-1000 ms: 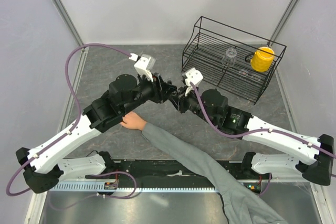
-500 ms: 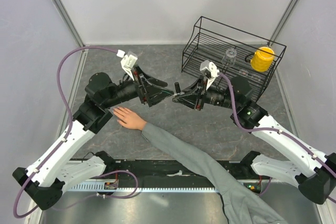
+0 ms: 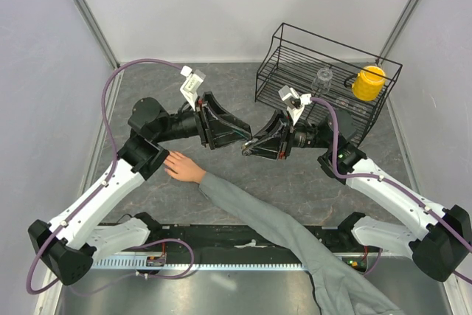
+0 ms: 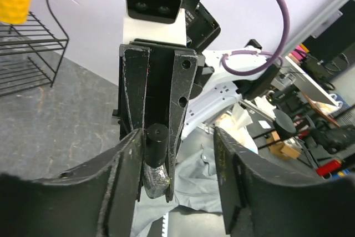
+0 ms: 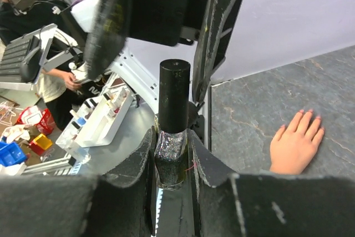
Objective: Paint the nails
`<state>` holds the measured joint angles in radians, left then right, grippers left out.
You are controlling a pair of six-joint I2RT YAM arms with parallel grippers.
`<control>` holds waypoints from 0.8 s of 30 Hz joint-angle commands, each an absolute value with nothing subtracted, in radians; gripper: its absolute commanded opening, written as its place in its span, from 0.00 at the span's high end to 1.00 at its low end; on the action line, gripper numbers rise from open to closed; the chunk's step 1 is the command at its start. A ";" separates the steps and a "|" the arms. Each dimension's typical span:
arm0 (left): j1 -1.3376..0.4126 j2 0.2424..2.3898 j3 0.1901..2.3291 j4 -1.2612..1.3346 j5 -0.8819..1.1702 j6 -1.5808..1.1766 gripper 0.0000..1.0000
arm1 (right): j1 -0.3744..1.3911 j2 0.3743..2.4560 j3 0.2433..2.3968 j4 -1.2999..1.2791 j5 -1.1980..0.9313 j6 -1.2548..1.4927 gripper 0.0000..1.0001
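A bare hand (image 3: pixel 183 166) with a grey sleeve (image 3: pixel 265 215) lies flat on the table, fingers pointing far left. Its dark pink nails (image 5: pixel 308 116) show at the fingertips in the right wrist view. My right gripper (image 3: pixel 248 150) is shut on a small dark glittery bottle (image 5: pixel 173 162) with a tall black cap (image 5: pixel 175 95), held above the table. My left gripper (image 3: pixel 237 136) is open. Its fingers (image 4: pixel 123 187) stand on either side of the cap (image 4: pixel 156 142) without touching it. In the right wrist view the left fingers (image 5: pixel 111 23) frame the cap from above.
A black wire rack (image 3: pixel 324 82) stands at the far right with a yellow cup (image 3: pixel 368 82) and a clear glass (image 3: pixel 323 77) on it. The left arm's elbow (image 3: pixel 147 154) hangs just over the hand's fingertips. Grey walls close the sides and back.
My left gripper has moved right and now straddles the bottle's cap. My right gripper has risen slightly toward it with the bottle. The hand has stayed still.
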<state>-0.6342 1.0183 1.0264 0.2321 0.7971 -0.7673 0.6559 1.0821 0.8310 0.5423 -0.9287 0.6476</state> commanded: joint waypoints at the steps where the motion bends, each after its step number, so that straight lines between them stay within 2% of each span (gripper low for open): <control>1: -0.629 1.042 1.043 0.290 0.857 -0.825 0.46 | 0.652 1.083 0.838 0.650 -0.963 0.680 1.00; 5: -0.629 1.057 1.051 0.279 0.865 -0.824 0.53 | 0.652 1.092 0.839 0.652 -0.956 0.677 1.00; 7: -0.629 1.065 1.061 0.255 0.867 -0.810 0.62 | 0.652 1.095 0.845 0.635 -0.948 0.669 1.00; 8: -0.629 1.069 1.074 0.246 0.868 -0.801 0.78 | 0.652 1.097 0.848 0.620 -0.943 0.645 1.00; 10: -0.630 1.065 1.100 0.171 0.833 -0.747 0.98 | 0.652 1.091 0.877 0.487 -0.879 0.589 1.00; 12: -0.650 1.051 1.121 0.015 0.705 -0.675 0.98 | 0.673 1.077 0.938 0.322 -0.743 0.421 1.00; 13: -0.670 1.033 1.156 -0.065 0.616 -0.570 0.98 | 0.696 1.074 0.968 0.123 -0.506 0.347 1.00; 14: -0.704 1.026 1.178 -0.157 0.336 -0.519 0.98 | 0.798 1.074 1.001 0.027 -0.294 0.233 1.00; 15: -0.795 1.022 1.193 -0.266 0.178 -0.459 0.98 | 0.874 1.077 1.053 -0.098 -0.086 0.186 1.00; 16: -0.843 1.032 1.219 -0.303 0.041 -0.437 0.98 | 0.947 1.083 1.068 -0.119 0.263 0.161 1.00; 17: -0.883 1.045 1.233 -0.331 -0.145 -0.425 0.98 | 1.056 1.088 1.078 -0.135 0.372 0.140 1.00; 20: -0.949 1.092 1.272 -0.377 -0.227 -0.440 0.98 | 1.149 1.112 1.094 -0.137 0.538 0.133 1.00; 24: -0.946 1.098 1.264 -0.336 -0.149 -0.460 0.98 | 1.155 1.118 1.059 -0.072 0.459 0.095 1.00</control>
<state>-0.9298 1.0580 1.2507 -0.3256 -0.0875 -0.4805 1.1305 1.0935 1.0687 -0.0631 0.3393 0.2062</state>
